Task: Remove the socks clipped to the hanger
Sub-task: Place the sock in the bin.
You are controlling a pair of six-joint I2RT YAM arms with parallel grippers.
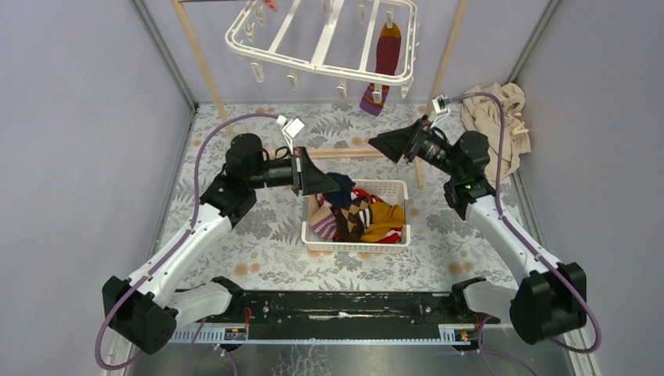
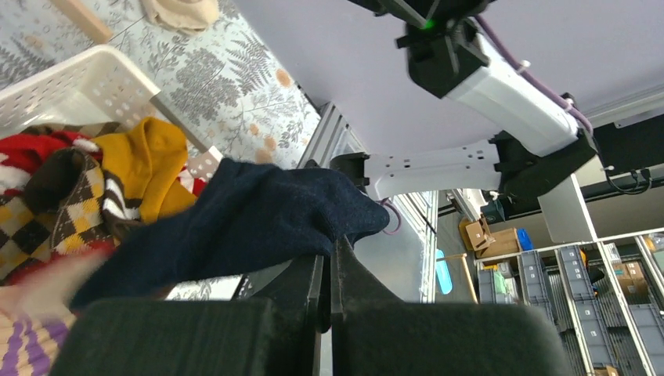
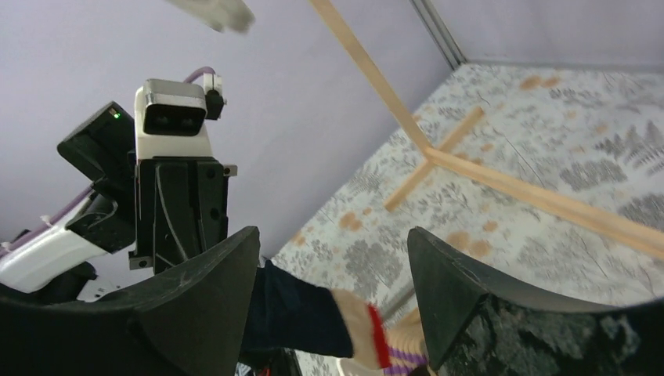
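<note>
Counting first: one hanger (image 1: 319,64), white, up at the back between two wooden poles (image 1: 201,66). One maroon sock (image 1: 387,55) with a striped toe is clipped to its right side and hangs down. A pinkish scrap (image 1: 270,4) shows at the frame's far edge (sock or not, I cannot tell). One white basket (image 1: 354,245) sits mid-tabletop (image 1: 235,235), heaped with socks (image 1: 376,219). Mustard, brown argyle, red-and-white and purple-striped are distinct, so at least four, though the full number is buried. One more, a navy sock (image 2: 258,215), is in the left hand (image 1: 327,182). One beige cloth (image 1: 501,117) lies crumpled at the back right corner.

Two arms, two hands. The left arm climbs from its base at the near left, elbow bent, forearm running level toward the right, so the hand points across the basket's back left corner. Its fingers (image 2: 294,294) are pressed together on the navy sock, which drapes over them above the heap. The right arm mirrors it (roughly), rising from the near right and bending left at the wrist. The right hand (image 1: 382,142) points left, just behind the basket's back right corner and below the maroon sock in the overhead view. Its fingers (image 3: 211,290) stand well apart with nothing between them. Through the gap its own camera sees the navy sock and the other arm.
</note>
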